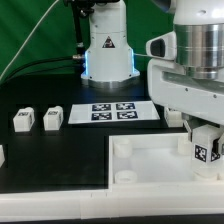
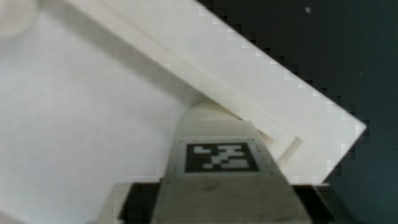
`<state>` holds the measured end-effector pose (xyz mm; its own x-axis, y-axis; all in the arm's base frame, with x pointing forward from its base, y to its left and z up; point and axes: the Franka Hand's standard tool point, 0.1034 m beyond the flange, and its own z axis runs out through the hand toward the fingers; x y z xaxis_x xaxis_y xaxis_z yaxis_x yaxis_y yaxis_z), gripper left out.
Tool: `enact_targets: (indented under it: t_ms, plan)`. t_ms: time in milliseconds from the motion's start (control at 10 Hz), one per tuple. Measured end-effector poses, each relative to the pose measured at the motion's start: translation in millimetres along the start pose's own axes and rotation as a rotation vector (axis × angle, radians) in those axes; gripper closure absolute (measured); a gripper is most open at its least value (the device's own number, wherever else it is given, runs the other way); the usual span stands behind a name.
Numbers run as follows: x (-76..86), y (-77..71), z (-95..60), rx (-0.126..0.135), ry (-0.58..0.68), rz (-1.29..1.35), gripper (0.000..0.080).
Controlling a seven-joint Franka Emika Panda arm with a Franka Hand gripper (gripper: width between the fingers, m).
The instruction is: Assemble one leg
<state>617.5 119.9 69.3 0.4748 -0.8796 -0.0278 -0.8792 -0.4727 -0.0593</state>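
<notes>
The tool (image 1: 206, 150) grips the small white plastic tagged leg (image 1: 207, 150) above the large white square tray-like piece's (image 1: 150, 165) right corner; slight misalignment could jam it against the socket rim.

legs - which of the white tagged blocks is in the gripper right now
The leg at the exterior view's right, held between the gripper fingers over the large white tray piece. Two other legs sit loose on the black table, far from the arm.

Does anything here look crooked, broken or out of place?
Nothing stands out. The gripper holds one leg upright at the tray's corner; two spare legs stand neatly beside the marker board.
</notes>
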Motion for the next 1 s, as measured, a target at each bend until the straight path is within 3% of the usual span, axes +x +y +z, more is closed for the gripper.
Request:
enact_targets:
  t_ms: [400,500,700,1000]
  plan:
    - [-2.1,-1.4,0.8,0.009,-0.010,0.282,0.0508]
    - [-2.5,-1.5,0.9,0.009,-0.010,0.274,0.0448]
    - [-2.6,-1.5,1.1,0.009,-0.010,0.202,0.0186]
    - [1.4,0.6,1.2,0.002,-0.007,-0.111,0.0151]
